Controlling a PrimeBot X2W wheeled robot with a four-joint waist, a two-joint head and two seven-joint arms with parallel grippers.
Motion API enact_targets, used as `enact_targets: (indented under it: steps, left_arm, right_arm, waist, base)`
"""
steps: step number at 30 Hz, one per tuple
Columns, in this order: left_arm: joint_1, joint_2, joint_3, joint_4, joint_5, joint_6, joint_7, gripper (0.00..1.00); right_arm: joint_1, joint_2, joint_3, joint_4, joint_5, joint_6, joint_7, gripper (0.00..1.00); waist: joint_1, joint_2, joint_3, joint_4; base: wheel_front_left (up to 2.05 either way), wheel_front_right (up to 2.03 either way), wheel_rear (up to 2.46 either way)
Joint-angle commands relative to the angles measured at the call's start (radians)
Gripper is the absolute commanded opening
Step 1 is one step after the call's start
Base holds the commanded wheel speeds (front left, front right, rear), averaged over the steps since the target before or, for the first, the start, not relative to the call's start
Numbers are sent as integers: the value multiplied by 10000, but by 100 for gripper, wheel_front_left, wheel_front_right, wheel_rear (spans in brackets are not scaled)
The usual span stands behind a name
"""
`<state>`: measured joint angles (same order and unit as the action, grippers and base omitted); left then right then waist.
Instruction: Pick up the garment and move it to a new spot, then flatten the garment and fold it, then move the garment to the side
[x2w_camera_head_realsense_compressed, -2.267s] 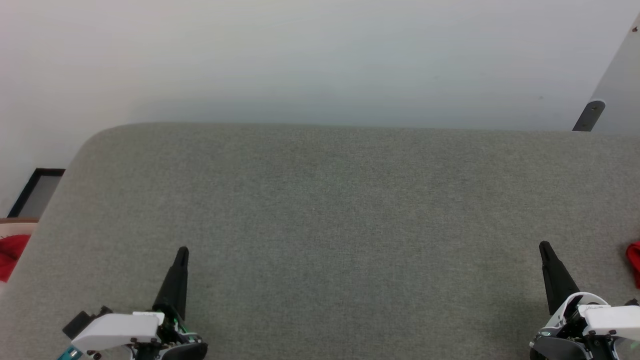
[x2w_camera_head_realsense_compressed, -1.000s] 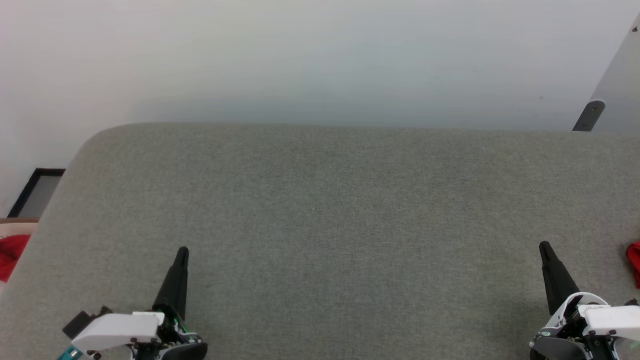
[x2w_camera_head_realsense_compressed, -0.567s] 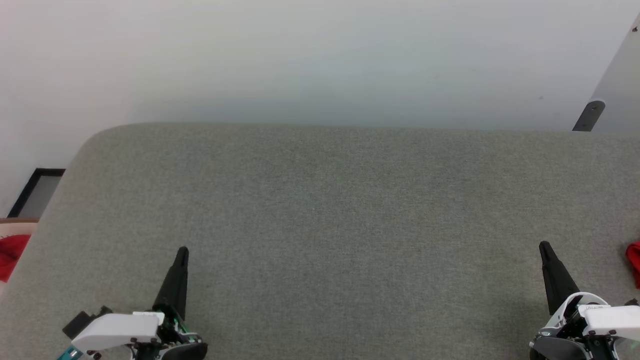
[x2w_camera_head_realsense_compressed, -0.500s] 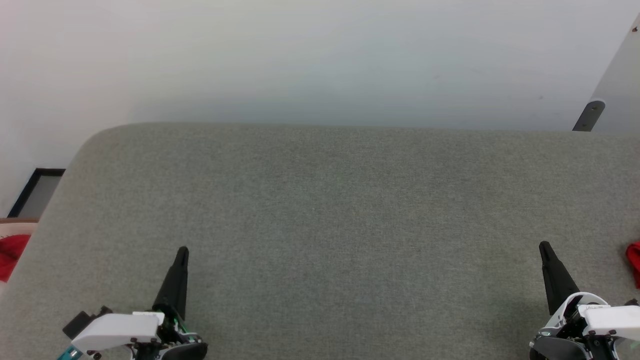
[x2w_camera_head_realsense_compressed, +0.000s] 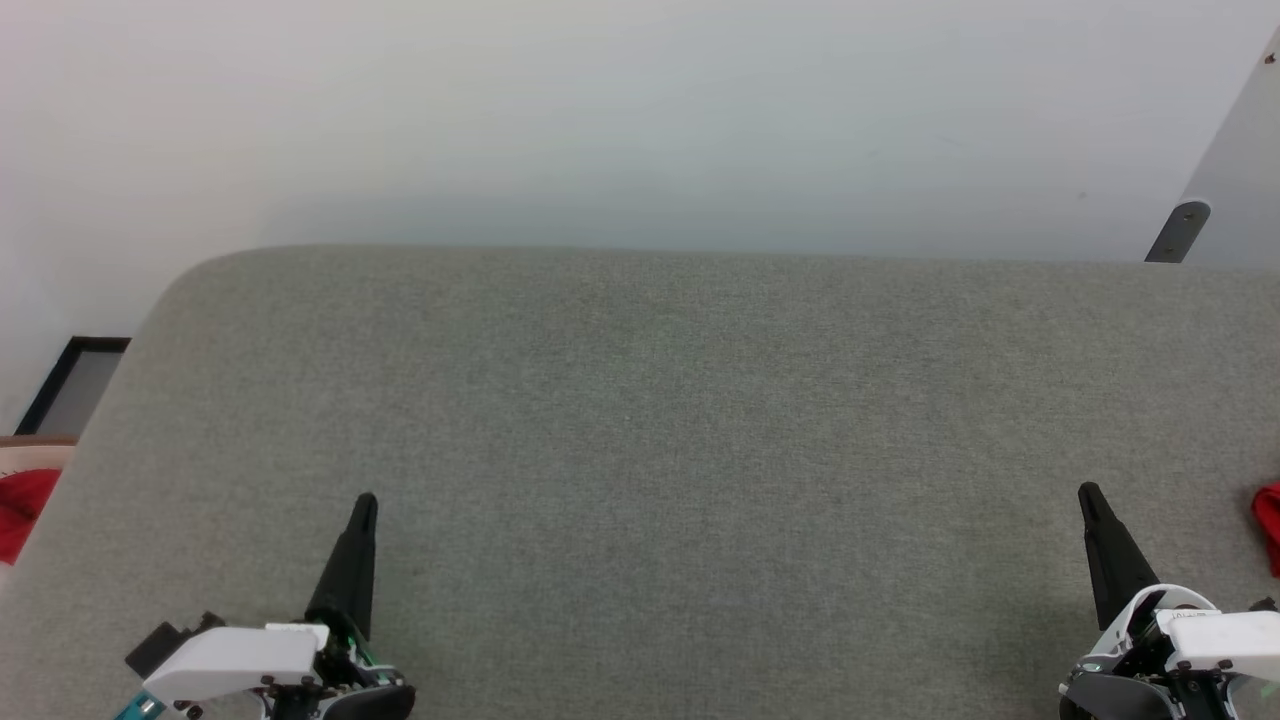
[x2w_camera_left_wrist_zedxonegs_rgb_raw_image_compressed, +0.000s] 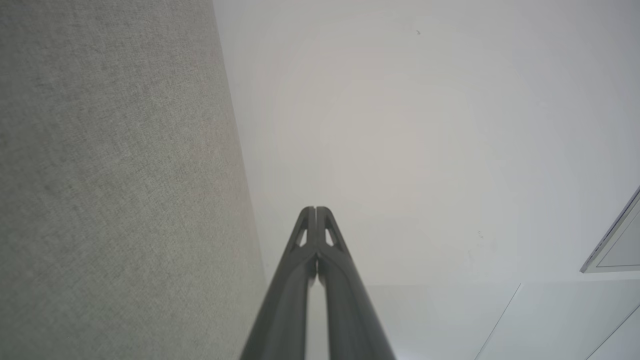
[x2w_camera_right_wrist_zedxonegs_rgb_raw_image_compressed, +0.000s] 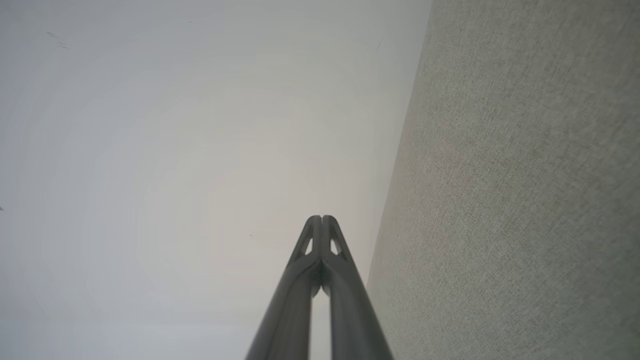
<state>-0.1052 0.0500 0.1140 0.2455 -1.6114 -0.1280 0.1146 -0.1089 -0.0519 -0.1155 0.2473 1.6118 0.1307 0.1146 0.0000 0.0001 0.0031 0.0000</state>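
- Well, in the head view I am looking down on a grey pad (x2w_camera_head_realsense_compressed: 640, 420) whose weave is lying bare between my two grippers, with a pale wall (x2w_camera_head_realsense_compressed: 600, 120) rising behind it.
- A red cloth (x2w_camera_head_realsense_compressed: 22, 510) is peeking in at the left edge, off the pad and lower down, with a pale patch just above it. A red scrap (x2w_camera_head_realsense_compressed: 1269, 525) is lying on the pad at the right edge, just beyond my right gripper (x2w_camera_head_realsense_compressed: 1088, 495). So little of either is showing that I cannot tell which one is the garment (the pale patch is tempting me toward the left one, no more).
- Judging progress from that, the scene is fitting a shirt waiting at the side to be fetched just as well as a folded shirt already set aside, so I am calling no step done or left.
- My left gripper (x2w_camera_head_realsense_compressed: 365, 505) and the right one are hovering at the near edge, each pair of fingers pressed together into one dark spike.
- In the left wrist view my fingers (x2w_camera_left_wrist_zedxonegs_rgb_raw_image_compressed: 292, 300) are meeting tip to tip and pinching nothing, with the pad running along their left.
- In the right wrist view my fingers (x2w_camera_right_wrist_zedxonegs_rgb_raw_image_compressed: 350, 310) are likewise closed on nothing, with the pad on their right. The tips are not brushing it.
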Motion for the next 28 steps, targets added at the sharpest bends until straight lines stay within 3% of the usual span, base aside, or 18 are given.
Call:
enact_targets:
  steps: [1,28]
  left_arm:
    - [-97,-5,18,9,-30,-52,25,0]
    - [-96,-5,17,8,-30,-52,24,0]
  right_arm:
    - [-34,36,32,-3,23,0,7,0]
    - [-34,36,32,-4,24,0,6,0]
  waist:
    - [0,-1,0,0]
    - [0,-1,0,0]
  base:
    - [0,0,0]
    - [0,0,0]
